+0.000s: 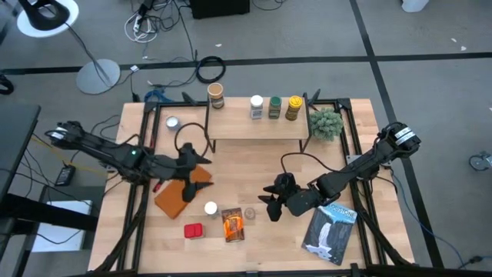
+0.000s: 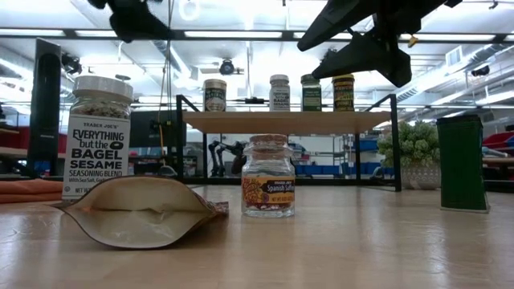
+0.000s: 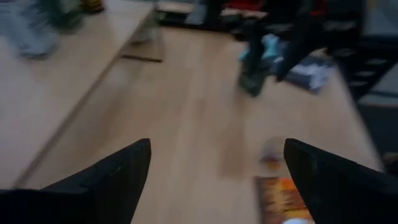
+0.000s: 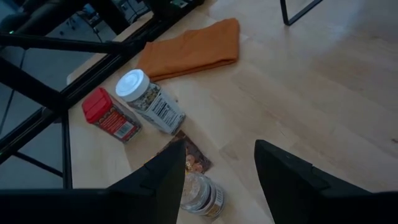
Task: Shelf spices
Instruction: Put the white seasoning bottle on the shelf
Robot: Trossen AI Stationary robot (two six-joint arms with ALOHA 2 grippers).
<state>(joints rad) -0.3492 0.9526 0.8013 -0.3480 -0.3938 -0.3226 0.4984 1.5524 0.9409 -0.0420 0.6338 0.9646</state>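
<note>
The left wrist view is blurred: past the left gripper (image 3: 211, 180) only a small jar and the corner of an orange packet can be guessed, and the things farther away cannot be named. In the low view both arms are cut off at the upper edge, but the right gripper's fingers show there. The brown pouch (image 2: 143, 210) lies flat in front and hides the foot of the bagel sesame jar (image 2: 98, 138).

On the shelf (image 1: 257, 125) four spice jars stand in one row: a tan-lidded jar (image 1: 216, 95) at the left end, then a white-lidded jar (image 1: 257, 107), a green-lidded jar (image 1: 274, 107) and a yellow-lidded jar (image 1: 294, 108) close together.

On the table (image 1: 254, 254) four spices remain: the white-lidded bagel sesame jar, the red tin (image 1: 193, 230), the orange packet (image 1: 233, 224) and a small glass jar of Spanish saffron (image 2: 267, 177) just beside the packet. There are also one orange cloth (image 4: 193, 48), one small silver round tin (image 1: 172, 122), one small green plant (image 1: 327, 123) and one book (image 1: 331, 231).

The left gripper hangs over the orange cloth with its fingers wide apart and empty. The right gripper (image 4: 217, 180) is above and to the right of the saffron jar, fingers parted, not touching it.
</note>
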